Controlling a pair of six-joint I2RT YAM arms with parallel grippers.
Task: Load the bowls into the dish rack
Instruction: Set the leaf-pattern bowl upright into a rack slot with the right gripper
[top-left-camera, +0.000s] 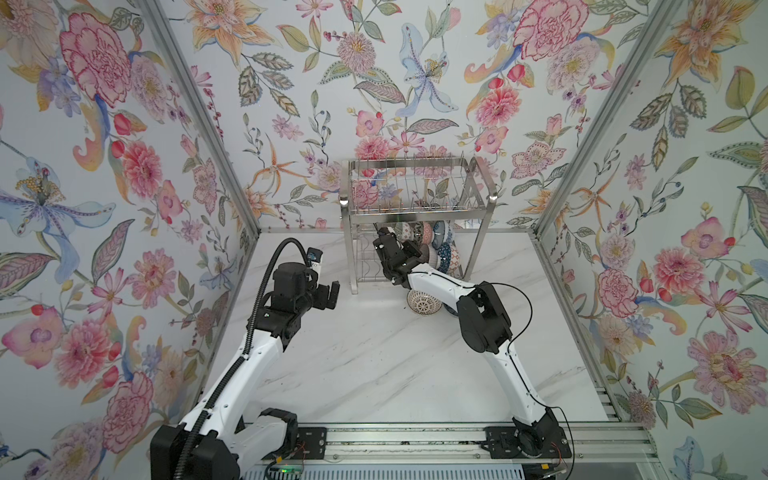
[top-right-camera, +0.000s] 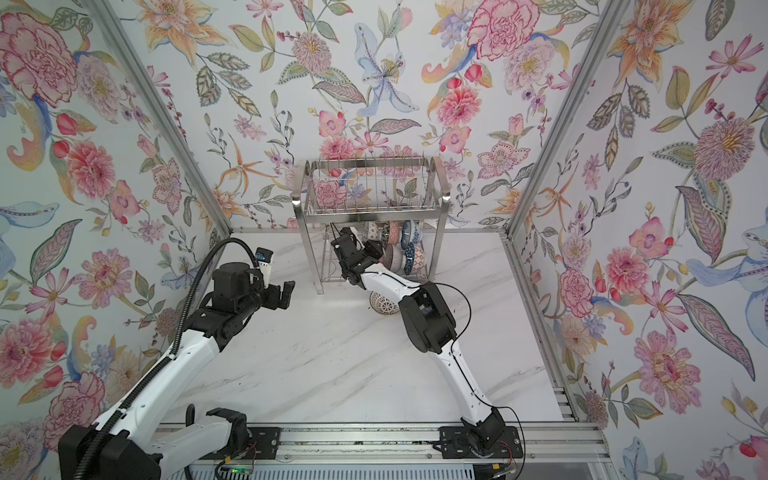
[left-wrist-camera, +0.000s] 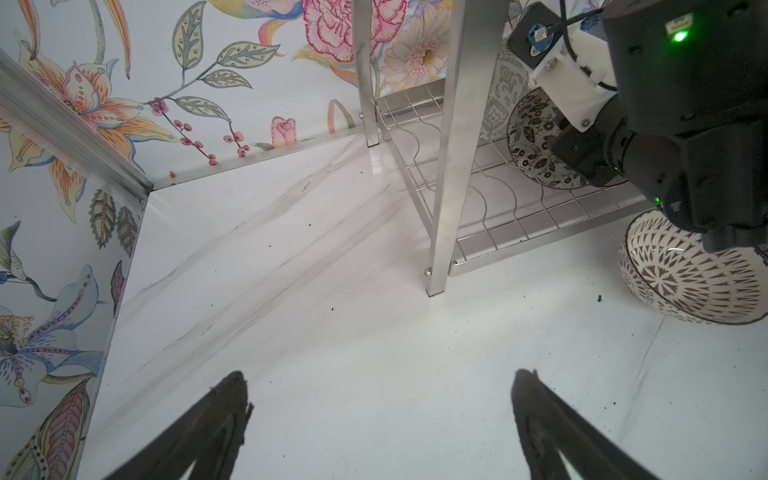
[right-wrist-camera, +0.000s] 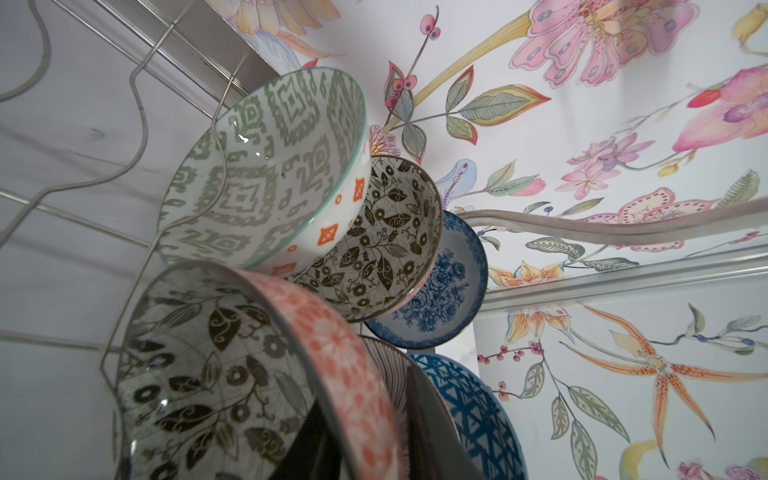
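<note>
Coral bowl (right-wrist-camera: 332, 353) on rack (top-left-camera: 411, 214) lower shelf w/ others; right tool (top-left-camera: 413, 250) straddles its rim, grip unclear. Left tool (left-wrist-camera: 380, 374) open, empty. Next prob: back out clean, fetch brown bowl (top-left-camera: 423, 302) off counter (top-left-camera: 374, 353).

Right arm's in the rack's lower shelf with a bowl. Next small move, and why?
Probably open the right gripper fully, then back straight out. It straddles the wall of the coral bowl, which already stands on edge in the dish rack against other bowls; a brown-patterned bowl waits on the table.

coral bowl (right-wrist-camera: 216, 374) nearest, on edge in dish rack (right-wrist-camera: 232, 41); green bowl (right-wrist-camera: 266, 166), black-floral bowl (right-wrist-camera: 386, 245), blue-floral bowl (right-wrist-camera: 444, 291) behind.
</note>
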